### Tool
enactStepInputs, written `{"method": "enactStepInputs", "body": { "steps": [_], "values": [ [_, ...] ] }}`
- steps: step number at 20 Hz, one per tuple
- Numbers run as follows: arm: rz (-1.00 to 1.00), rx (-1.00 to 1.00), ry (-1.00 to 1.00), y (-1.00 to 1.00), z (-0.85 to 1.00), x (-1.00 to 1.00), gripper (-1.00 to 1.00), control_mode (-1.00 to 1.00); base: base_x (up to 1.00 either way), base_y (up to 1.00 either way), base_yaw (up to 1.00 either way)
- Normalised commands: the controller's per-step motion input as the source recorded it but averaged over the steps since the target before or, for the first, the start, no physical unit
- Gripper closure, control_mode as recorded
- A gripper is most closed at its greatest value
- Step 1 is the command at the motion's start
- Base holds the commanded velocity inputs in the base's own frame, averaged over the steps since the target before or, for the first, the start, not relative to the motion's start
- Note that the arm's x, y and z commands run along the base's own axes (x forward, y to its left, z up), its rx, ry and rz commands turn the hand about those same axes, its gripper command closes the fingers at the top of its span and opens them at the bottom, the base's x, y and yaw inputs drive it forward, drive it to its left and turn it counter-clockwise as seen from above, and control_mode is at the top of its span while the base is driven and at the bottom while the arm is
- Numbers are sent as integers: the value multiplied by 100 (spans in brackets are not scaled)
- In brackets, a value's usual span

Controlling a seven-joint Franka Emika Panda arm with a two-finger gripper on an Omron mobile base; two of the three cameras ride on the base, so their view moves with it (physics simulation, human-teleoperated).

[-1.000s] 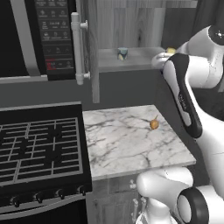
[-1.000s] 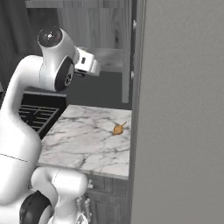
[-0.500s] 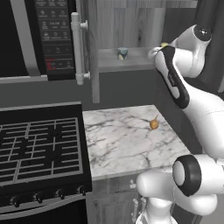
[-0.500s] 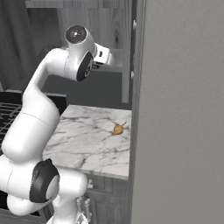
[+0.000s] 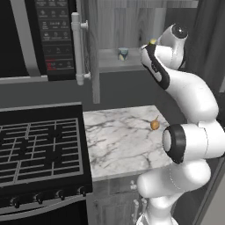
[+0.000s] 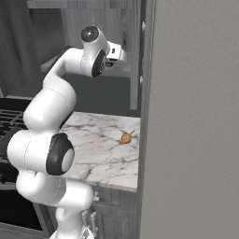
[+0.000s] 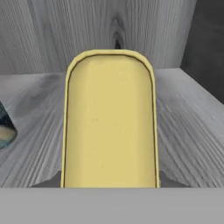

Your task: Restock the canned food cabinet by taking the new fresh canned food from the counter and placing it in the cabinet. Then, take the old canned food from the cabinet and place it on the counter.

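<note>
The new fresh canned food (image 7: 109,122) looms close in the hand view, its yellow top toward the camera, and a sliver of its yellow (image 5: 152,41) peeks out at the hand. My gripper (image 5: 149,47) is shut on it, the fingers hidden behind the can. It hangs just above the wood-grain shelf (image 7: 183,131) of the canned food cabinet (image 5: 110,26), near the shelf's right end. The old canned food (image 5: 123,54) stands upright on the same shelf to the left, seen at the hand view's left edge (image 7: 5,127). Below lies the marble counter (image 5: 118,140).
An orange round thing (image 5: 154,125) lies near the counter's right edge. The cabinet door (image 5: 91,52) with its white bar handle (image 5: 77,48) stands open to the left, beside the black microwave (image 5: 52,39). A black gas stove (image 5: 39,149) adjoins the counter. A tall grey panel (image 6: 196,116) stands to the right.
The arm has swung left and slightly up, carrying the yellow can from beside the cabinet opening to over the shelf. The old can and the orange thing have not moved.
</note>
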Motion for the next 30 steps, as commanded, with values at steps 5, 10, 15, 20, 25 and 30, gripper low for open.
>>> {"method": "enactStepInputs", "body": {
  "steps": [5,10,15,20,25,30],
  "values": [
    [0,-7,0,0,-14,92,-100,-100,0,0,0],
    [0,-1,0,0,-3,36,-100,-100,0,0,0],
    [-1,0,-3,0,4,1,-100,-100,0,0,0],
    [-2,1,-10,6,18,-46,-100,-100,0,0,0],
    [-1,0,-12,23,17,-91,-100,-100,0,0,0],
    [0,0,-4,50,7,-90,-100,-100,0,0,0]
  ]
}}
